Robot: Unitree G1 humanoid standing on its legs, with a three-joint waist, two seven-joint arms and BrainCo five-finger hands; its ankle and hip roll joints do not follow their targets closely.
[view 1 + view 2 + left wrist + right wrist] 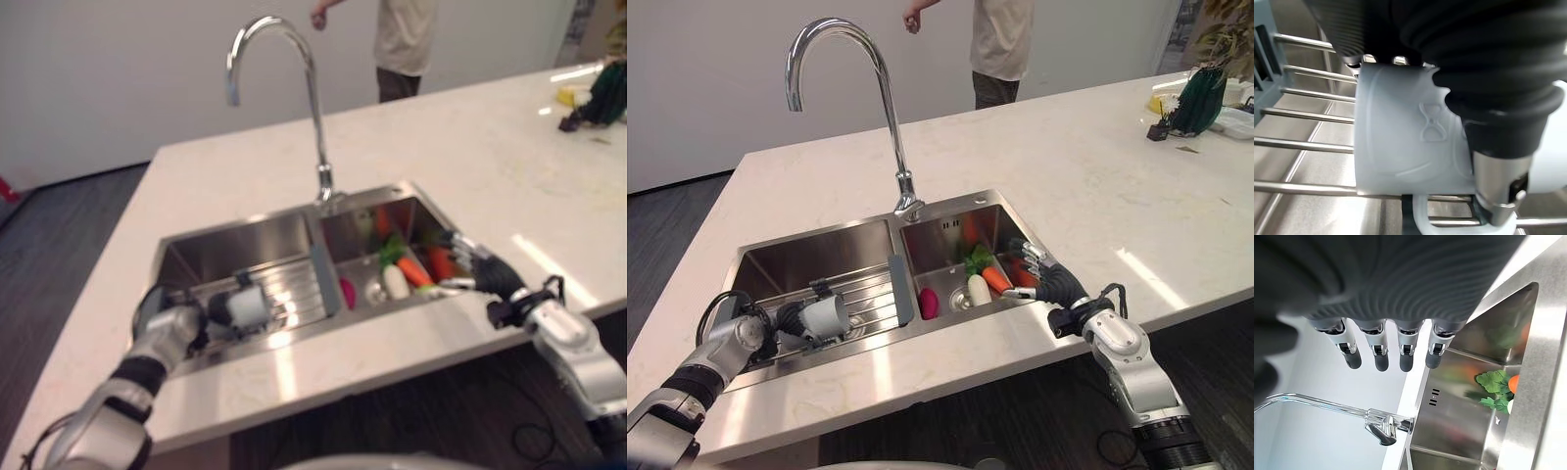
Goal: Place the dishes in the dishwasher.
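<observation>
Left hand (789, 321) open around white cup (826, 316) on sink rack (867, 294).

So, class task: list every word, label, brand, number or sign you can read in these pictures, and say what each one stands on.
No readable words or numbers anywhere.
White cup on the sink rack, at the open left hand: an embossed hourglass-shaped mark, no letters.
Right sink basin: small slots in the back wall, not print.
Items at the countertop's far corner: too small to read.

A pale cream stone counter (1097, 166) holds a double stainless-steel sink (838, 250) with a tall curved chrome tap (884, 93); beyond the counter stand a plain white wall (705, 69) and dark wood floor (661, 230).
</observation>
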